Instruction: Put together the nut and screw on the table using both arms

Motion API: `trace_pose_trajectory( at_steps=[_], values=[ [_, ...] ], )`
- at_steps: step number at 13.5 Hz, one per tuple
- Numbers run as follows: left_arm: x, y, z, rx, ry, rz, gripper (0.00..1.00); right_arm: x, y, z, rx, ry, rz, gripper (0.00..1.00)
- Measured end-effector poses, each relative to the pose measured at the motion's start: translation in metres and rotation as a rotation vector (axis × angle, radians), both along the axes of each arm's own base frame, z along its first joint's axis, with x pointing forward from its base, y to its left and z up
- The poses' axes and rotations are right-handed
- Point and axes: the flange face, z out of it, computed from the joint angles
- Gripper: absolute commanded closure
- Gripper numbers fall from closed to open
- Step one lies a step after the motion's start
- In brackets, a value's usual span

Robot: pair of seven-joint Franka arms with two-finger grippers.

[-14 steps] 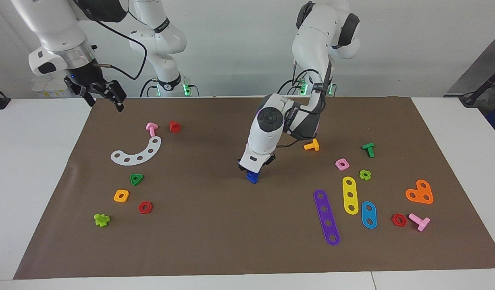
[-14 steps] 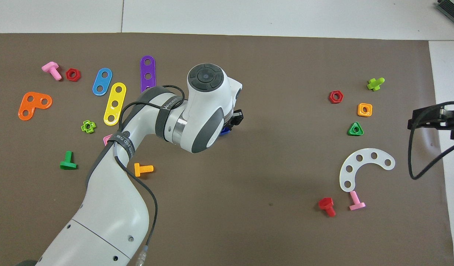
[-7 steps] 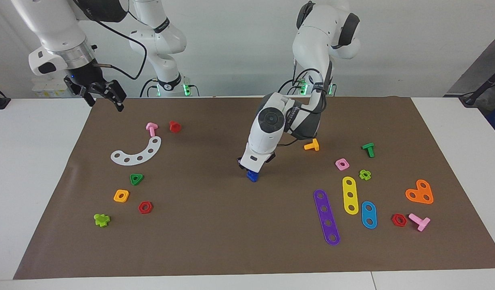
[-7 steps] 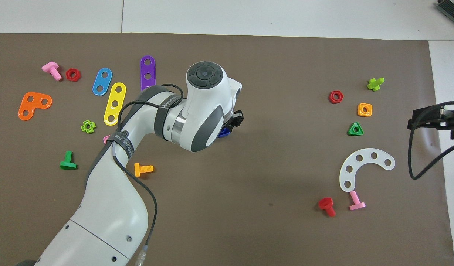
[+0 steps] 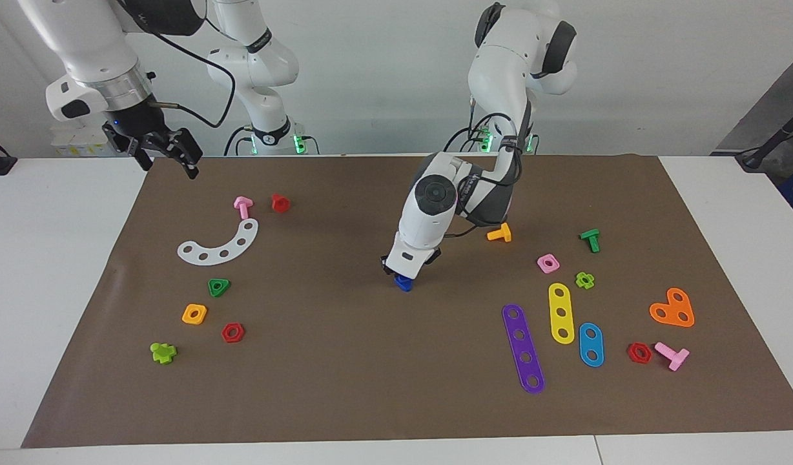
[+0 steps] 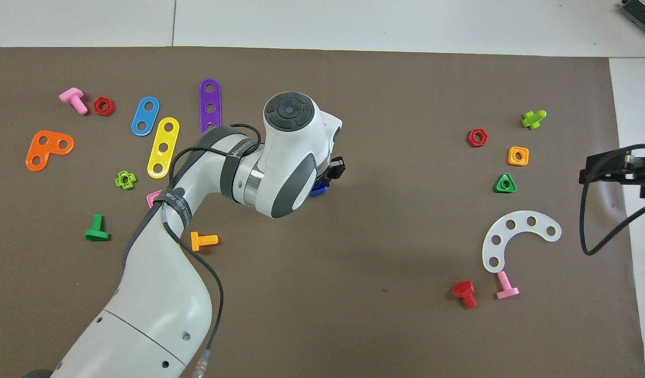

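One blue piece in hand, nothing joined yet.
Left gripper (image 5: 404, 276) fingers clench a dark blue piece (image 5: 403, 283) at mid-counter (image 5: 345, 361); nut or screw, unclear. Right gripper (image 5: 167, 154) waits, fingers spread.

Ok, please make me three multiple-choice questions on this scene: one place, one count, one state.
1. Where on the mat is the orange square nut?
A) toward the left arm's end
B) toward the right arm's end, beside the green triangular nut
C) at its middle
2. How many red hexagonal nuts lie on it?
A) one
B) four
C) two
3. The left gripper is:
A) shut on a dark blue piece
B) open, holding nothing
C) shut on a red nut
Answers: 1 B, it lies by the green nut there; 2 C, one toward each end; 3 A, it is closed on the blue piece.
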Motion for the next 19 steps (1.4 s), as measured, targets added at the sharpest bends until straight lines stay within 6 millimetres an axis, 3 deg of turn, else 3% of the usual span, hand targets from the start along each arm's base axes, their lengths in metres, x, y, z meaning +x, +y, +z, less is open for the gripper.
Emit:
trace_pose_trajectory(
  at_steps=[1,3,4,7,10,12,13,15,17,19],
  values=[
    [0.0,0.001,-0.003,0.0,-0.002,0.002,0.79,0.0,0.0,0.0,0.0,0.0,0.0,0.0],
    [0.0,0.001,-0.004,-0.003,-0.007,0.004,0.23,0.0,0.0,0.0,0.0,0.0,0.0,0.0],
    [0.001,0.001,-0.003,-0.004,-0.011,0.005,0.0,0.0,0.0,0.0,0.0,0.0,0.0,0.0],
    [0.002,0.001,0.0,-0.008,-0.019,0.006,0.0,0.0,0.0,0.0,0.0,0.0,0.0,0.0],
    [0.009,0.003,0.016,-0.017,-0.042,0.013,0.0,0.0,0.0,0.0,0.0,0.0,0.0,0.0],
    [0.029,0.027,0.033,-0.003,-0.072,0.052,0.0,0.0,0.0,0.0,0.0,0.0,0.0,0.0],
    [0.042,0.044,0.055,-0.009,-0.109,0.077,0.0,0.0,0.0,0.0,0.0,0.0,0.0,0.0],
    [0.062,0.099,0.12,-0.038,-0.173,0.093,0.0,0.0,0.0,0.0,0.0,0.0,0.0,0.0],
    [0.07,0.177,0.174,-0.039,-0.18,0.039,0.0,0.0,0.0,0.0,0.0,0.0,0.0,0.0],
    [0.075,0.259,0.202,-0.037,-0.178,-0.009,0.0,0.0,0.0,0.0,0.0,0.0,0.0,0.0]
  ],
)
